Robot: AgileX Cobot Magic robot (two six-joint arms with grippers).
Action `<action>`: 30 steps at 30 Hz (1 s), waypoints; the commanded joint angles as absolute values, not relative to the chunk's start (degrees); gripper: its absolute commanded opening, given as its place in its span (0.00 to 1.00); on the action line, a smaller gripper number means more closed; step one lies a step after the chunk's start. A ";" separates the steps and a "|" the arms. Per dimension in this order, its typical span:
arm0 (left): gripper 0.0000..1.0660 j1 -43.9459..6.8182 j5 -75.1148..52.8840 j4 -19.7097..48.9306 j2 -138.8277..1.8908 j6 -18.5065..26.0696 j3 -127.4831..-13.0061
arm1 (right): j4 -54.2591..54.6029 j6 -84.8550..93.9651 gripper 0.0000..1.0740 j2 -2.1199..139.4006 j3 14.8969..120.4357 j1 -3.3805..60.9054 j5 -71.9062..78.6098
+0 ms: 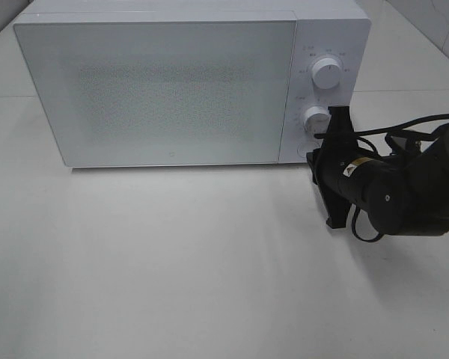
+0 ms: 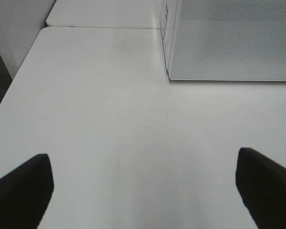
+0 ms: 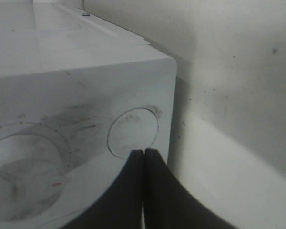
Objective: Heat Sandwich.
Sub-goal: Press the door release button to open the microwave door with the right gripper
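Black right pincer: both fingers pressed flat together, nothing between them, just a thin seam showing in the right wrist view.
Tip position: right at the rim of a round button on the microwave's control panel. Honestly can't tell if it's actually touching or only a hair off.
Next to the button: a big dial with a small red mark, on the same white panel, which looks a bit smudged up close.
Right arm: dark and chunky, comes in from the right of the overhead view, with a black cable looping off it.
Knobs from above: two white ones stacked on the panel, the upper knob and the lower knob; the pincer sits just beside the lower one.
Microwave: white, sits at the back of the worktop, door shut, speckled frosted window.
Left pincer: fingers spread wide, holding nothing, over bare white worktop, well apart from the microwave's corner.
Sandwich: doesn't show in any view, and you can't see through that door, so no idea where it is.
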State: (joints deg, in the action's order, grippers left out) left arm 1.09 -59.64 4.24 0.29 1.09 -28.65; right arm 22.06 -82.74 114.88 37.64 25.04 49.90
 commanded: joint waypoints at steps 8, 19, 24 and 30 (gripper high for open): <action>0.92 1.26 -59.24 4.53 1.78 1.03 -28.42 | 20.68 -83.08 0.00 118.95 43.60 23.26 48.13; 0.92 1.26 -59.24 4.53 1.78 1.03 -28.42 | 22.17 -82.39 0.00 121.58 47.15 23.26 53.80; 0.92 1.26 -59.24 4.53 1.78 1.03 -28.42 | 23.09 -81.99 0.00 121.58 47.15 23.26 58.33; 0.92 1.26 -59.24 4.53 1.78 1.03 -28.42 | 23.38 -81.53 0.00 120.66 47.15 23.26 59.53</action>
